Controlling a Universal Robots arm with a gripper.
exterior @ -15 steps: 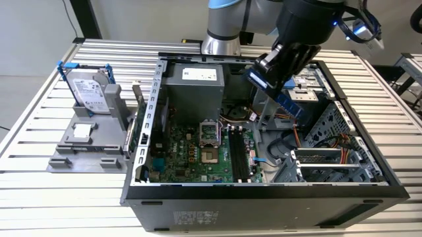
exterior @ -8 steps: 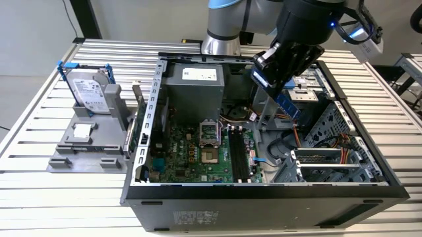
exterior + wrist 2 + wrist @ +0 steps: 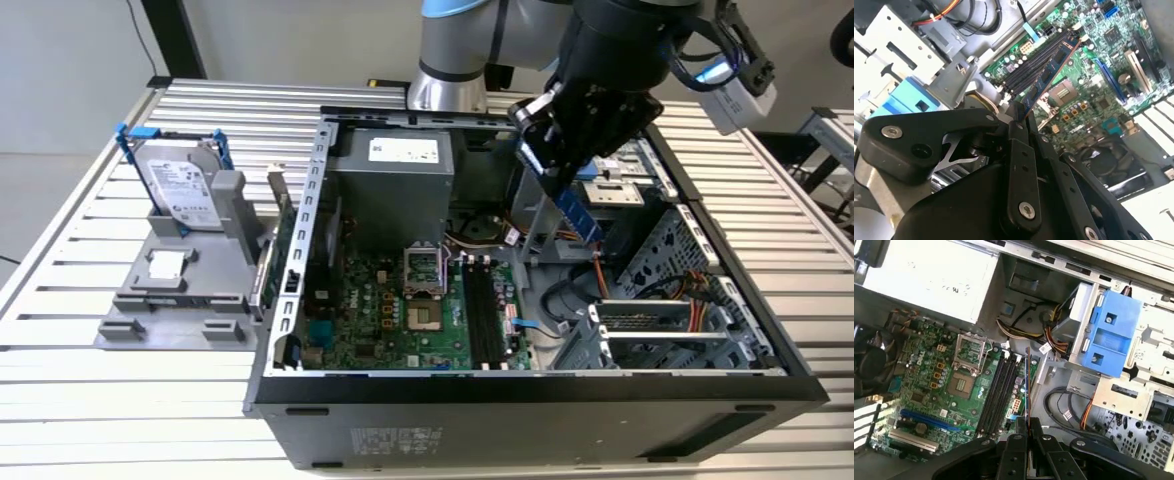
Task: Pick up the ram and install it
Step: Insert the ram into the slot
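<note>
My gripper [image 3: 561,165] is shut on the ram [image 3: 578,215], a thin blue board with a row of chips that hangs down from the fingers, clear of the motherboard, over the open computer case [image 3: 320,250]. In the second wrist view the ram [image 3: 1050,74] runs out from the gripper [image 3: 1018,120] above the black memory slots [image 3: 1026,70]. In the first wrist view the ram [image 3: 1027,382] is seen edge-on, beside the memory slots [image 3: 996,392], with the gripper [image 3: 1026,426] closed around its end. In the exterior view the memory slots [image 3: 483,315] lie lower on the green motherboard [image 3: 387,310].
A silver hard drive with blue rails [image 3: 180,185] stands on a grey holder [image 3: 167,290] on the exterior view's left. The case holds a power supply [image 3: 400,180], CPU socket [image 3: 420,272], cables [image 3: 1054,340], a blue bracket [image 3: 1111,335] and drive bays [image 3: 667,325].
</note>
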